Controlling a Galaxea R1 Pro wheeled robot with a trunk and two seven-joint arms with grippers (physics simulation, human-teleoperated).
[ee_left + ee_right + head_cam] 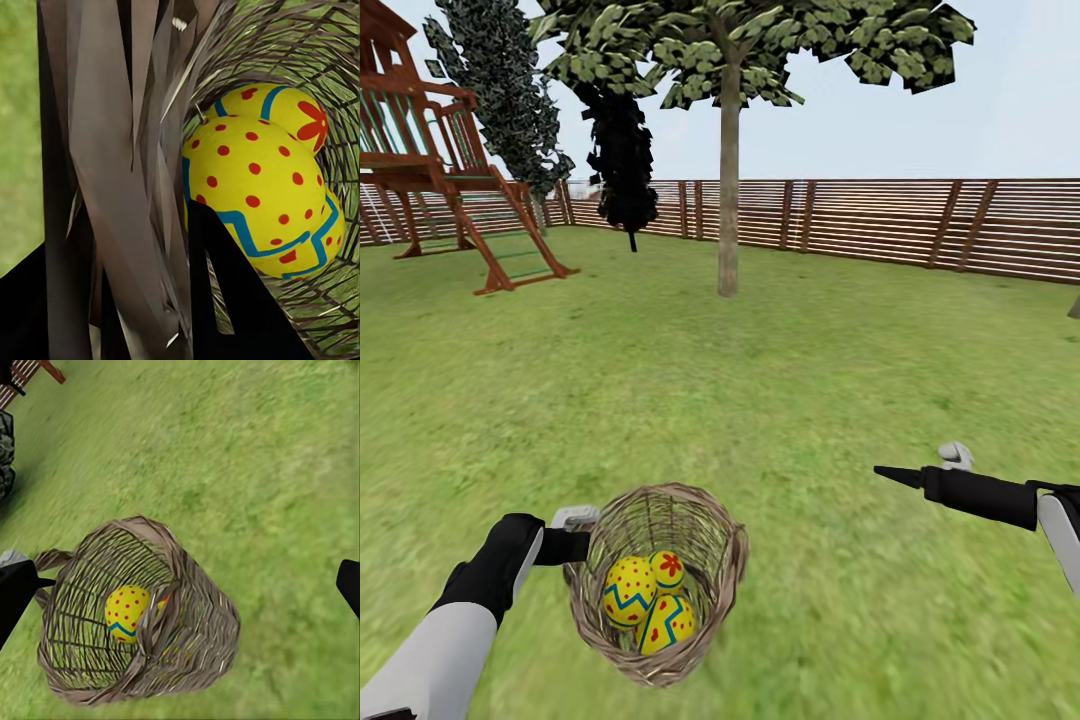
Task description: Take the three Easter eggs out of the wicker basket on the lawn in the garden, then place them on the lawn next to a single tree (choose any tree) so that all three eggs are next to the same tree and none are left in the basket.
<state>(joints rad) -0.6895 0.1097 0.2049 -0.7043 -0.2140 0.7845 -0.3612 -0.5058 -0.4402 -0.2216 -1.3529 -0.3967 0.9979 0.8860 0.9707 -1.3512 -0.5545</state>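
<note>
Wicker basket (660, 585) held up over lawn (810, 400), left gripper (575, 545) clamped on its rim. Three eggs (648, 600) inside. Right gripper (905, 475) spread wide, empty, beside basket. Tree (729, 200) ahead near fence (880, 225).

Wooden play set (435, 170) with slanted ladder at far left, brown slatted fence (880, 225) across the background, dark narrow conifer (495, 90) behind the play set, near-black conifer (622, 160) beside it, pale sky (1010, 100) above.
</note>
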